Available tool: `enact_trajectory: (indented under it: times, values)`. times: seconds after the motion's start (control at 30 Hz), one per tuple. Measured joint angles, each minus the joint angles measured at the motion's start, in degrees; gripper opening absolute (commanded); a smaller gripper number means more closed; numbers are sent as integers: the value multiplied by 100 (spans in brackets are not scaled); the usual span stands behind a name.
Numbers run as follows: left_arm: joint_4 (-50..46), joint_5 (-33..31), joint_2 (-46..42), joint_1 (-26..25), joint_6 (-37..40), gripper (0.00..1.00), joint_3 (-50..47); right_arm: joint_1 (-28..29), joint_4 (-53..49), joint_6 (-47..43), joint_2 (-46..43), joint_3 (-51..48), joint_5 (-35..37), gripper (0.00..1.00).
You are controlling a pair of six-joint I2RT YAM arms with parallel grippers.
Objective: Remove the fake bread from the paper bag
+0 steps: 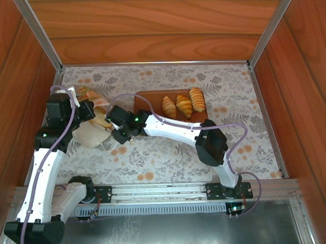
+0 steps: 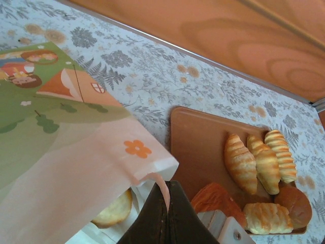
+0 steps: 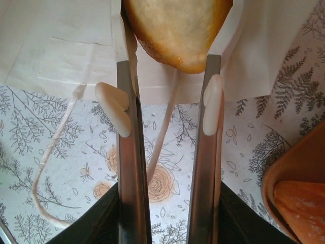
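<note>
Left fingers (image 2: 167,203) are pressed flat together, pinching the lip of the paper bag (image 2: 66,152) right at its mouth, with a pale strip of it coming up out of the pinch. The bag lies on its side close to the left edge of the surface (image 1: 169,154). Its green printed face is up and its open end points toward the middle.

Right fingers (image 3: 167,71) are at that mouth, standing partway open. A golden bun (image 3: 175,30) pokes out of the bag and its rounded end sits between my two tips. My right-hand tip is against it. On the other side I can't tell whether there is contact, so I can't say I have it gripped. Below my fingers a white cord handle (image 3: 45,168) trails loose across the flowered surface.

From the left wrist camera I catch a pale bun (image 2: 114,209) tucked just inside the bag's opening, beside my fingers.

The rest of the fake bread (image 2: 264,162) lies on the brown board (image 2: 198,147), near the middle of the far edge of the surface. There are three croissants side by side. Nearer me lie a dark round bun (image 2: 297,203), another ridged piece (image 2: 266,217) and a reddish-brown one (image 2: 216,201).
</note>
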Motion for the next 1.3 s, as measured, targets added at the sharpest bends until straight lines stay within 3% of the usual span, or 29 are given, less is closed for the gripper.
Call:
enact_trajectory:
  times: [0.37, 0.83, 1.3]
  values:
    - [-35, 20, 155, 0, -35, 0, 122, 0, 267, -24, -994, -658, -356, 39]
    - [37, 55, 348, 0, -387, 0, 133, 0, 330, -59, -1631, -1346, -835, 38]
    - [234, 48, 540, 0, -577, 0, 133, -2, -17, -201, -3202, -2286, -850, 35]
